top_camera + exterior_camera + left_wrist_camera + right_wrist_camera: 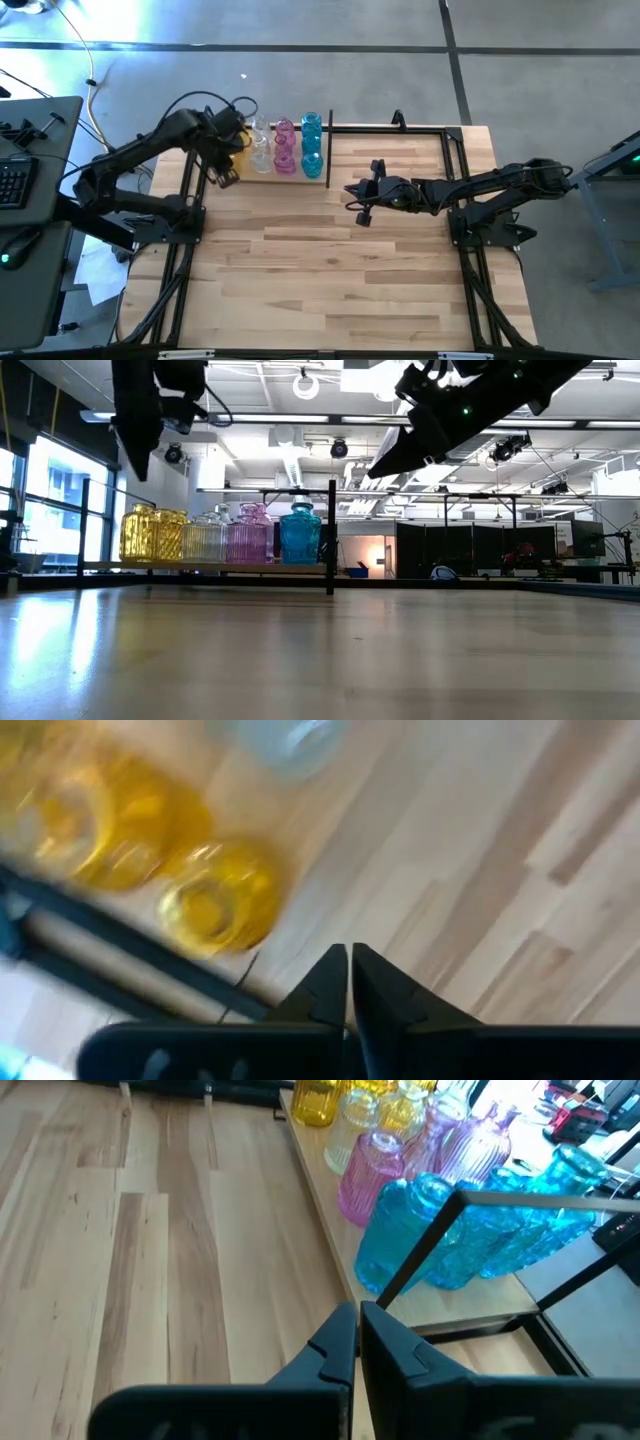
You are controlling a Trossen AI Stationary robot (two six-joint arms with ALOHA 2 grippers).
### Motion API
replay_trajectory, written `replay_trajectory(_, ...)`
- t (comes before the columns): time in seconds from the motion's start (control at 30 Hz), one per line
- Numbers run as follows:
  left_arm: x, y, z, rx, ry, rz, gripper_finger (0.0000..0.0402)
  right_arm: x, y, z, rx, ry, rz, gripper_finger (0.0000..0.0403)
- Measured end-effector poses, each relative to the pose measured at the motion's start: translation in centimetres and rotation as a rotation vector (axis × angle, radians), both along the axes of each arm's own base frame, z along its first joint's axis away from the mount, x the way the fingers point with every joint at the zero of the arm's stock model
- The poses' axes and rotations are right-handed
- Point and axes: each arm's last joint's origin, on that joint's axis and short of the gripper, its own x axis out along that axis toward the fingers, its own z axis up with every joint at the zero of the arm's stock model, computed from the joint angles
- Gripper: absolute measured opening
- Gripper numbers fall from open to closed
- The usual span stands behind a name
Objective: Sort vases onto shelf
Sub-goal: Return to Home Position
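Closed and empty, the left hand (348,958) is held above the yellow vases (215,902) on the shelf (330,535), the right hand (358,1316), likewise closed, near the blue vases (408,1230).

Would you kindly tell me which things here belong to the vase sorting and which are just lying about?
Job: yellow vases, clear vases, pink vases, blue vases, shelf; left gripper near the yellow ones; right gripper right of the divider.
Lying about: keyboard, floor cable.

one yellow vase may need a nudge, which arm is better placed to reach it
Left. The left gripper hovers by the yellow vases at the shelf's left end; the right gripper sits beyond the divider, with pink vases and teal vases between.
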Motion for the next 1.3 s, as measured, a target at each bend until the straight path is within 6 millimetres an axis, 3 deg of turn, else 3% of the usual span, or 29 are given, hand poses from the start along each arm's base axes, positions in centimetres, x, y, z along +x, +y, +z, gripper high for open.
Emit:
replay_trajectory(0.23,1.4,-3.5,-0.4,0.050,-0.358,-0.108,0.0001,-0.3,0.1,-0.8,-0.009,0.014,0.017,0.0000)
replay_trajectory(0.4,1.9,-6.0,-1.1,0.128,-0.636,-0.194,0.0001,-1.0,-0.7,-2.1,0.006,-0.067,0.086,0.0000)
replay_trajectory(0.7,2.7,-8.7,-5.2,0.246,-1.093,-0.348,0.0000,-2.4,-1.2,-0.9,0.042,-0.121,0.158,0.0000)
replay_trajectory(0.87,2.5,-9.2,-7.6,0.288,-1.215,-0.378,0.0000,-2.7,-1.4,-0.8,0.047,-0.094,0.153,0.0000)
replay_trajectory(1.3,1.6,-9.4,-11.0,0.332,-1.249,-0.409,0.0000,-3.0,-2.2,-1.2,0.053,-0.053,0.103,0.0000)
